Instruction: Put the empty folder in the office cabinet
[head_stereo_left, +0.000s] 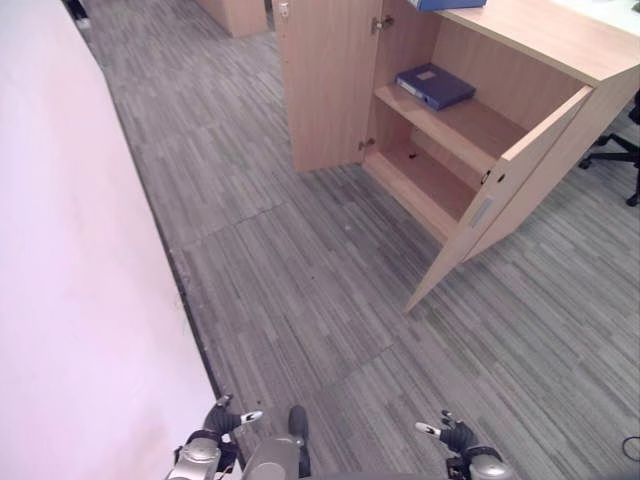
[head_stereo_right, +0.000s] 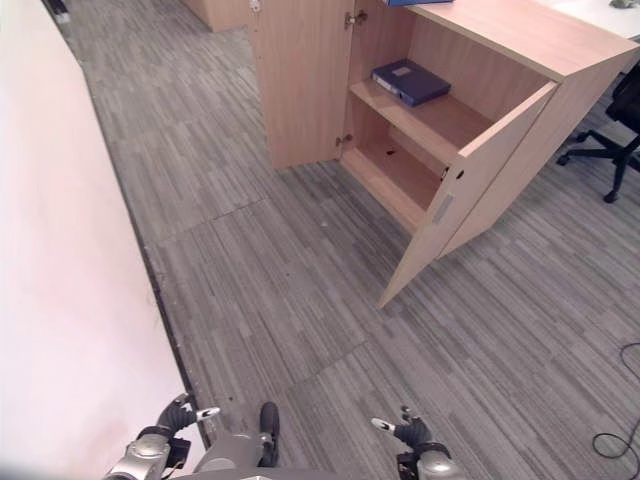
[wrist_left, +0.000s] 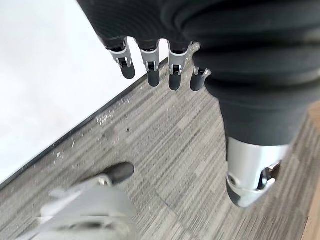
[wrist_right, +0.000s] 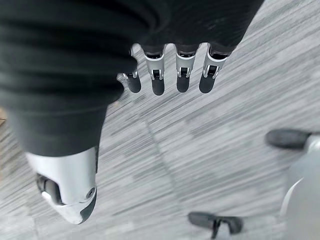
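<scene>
We see the office cabinet (head_stereo_left: 480, 130) at 1 o'clock, both doors swung wide. Upper shelf (head_stereo_left: 455, 122) holds one blue folder (head_stereo_left: 435, 86) lying flat near the back; lower shelf (head_stereo_left: 425, 180) looks bare. Another blue item (head_stereo_left: 447, 4) sits on the cabinet top, cut off by the frame. Left hand (wrist_left: 150, 60) hangs over the grey carpet (head_stereo_left: 300, 290) at 7 o'clock, fingers straight, apart, holding nothing. Right hand (wrist_right: 170, 70) at 5 o'clock, same: fingers relaxed, empty.
</scene>
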